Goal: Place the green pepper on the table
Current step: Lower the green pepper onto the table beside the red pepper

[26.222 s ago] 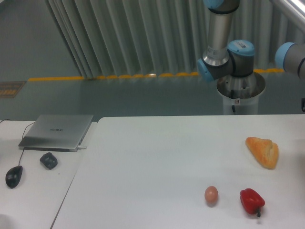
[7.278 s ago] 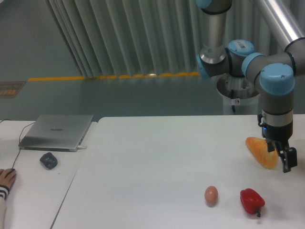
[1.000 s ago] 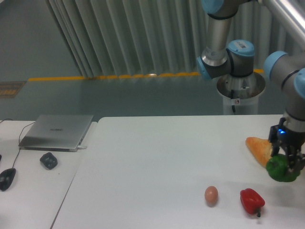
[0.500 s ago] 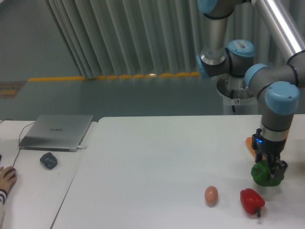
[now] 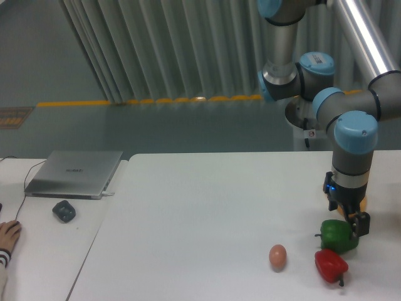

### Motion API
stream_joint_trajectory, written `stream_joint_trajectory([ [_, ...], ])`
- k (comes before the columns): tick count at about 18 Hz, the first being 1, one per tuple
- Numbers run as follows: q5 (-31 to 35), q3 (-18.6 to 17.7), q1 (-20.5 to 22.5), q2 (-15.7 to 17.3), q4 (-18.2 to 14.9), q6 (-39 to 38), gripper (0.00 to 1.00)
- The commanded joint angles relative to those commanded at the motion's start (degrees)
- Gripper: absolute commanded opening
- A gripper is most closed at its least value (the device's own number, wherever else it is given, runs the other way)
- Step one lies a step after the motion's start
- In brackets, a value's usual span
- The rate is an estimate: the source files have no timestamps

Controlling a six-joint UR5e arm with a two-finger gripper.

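Green pepper [image 5: 336, 236] under open fingers [image 5: 361, 224] (red pepper [image 5: 330, 265] below)

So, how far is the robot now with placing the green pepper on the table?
Done: the green pepper is set down and rests on the table, just above the red pepper and right of the egg.
In hand: nothing, the gripper is open.
Left: lift away.
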Motion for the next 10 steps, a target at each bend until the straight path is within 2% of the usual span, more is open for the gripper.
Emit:
stream_joint_trajectory([
  [3,-0.1,1.3,0.0,0.4,2.9,0.4,1.00],
  [10,-0.1,2.1,0.0,0.4,2.9,0.7,1.00],
])
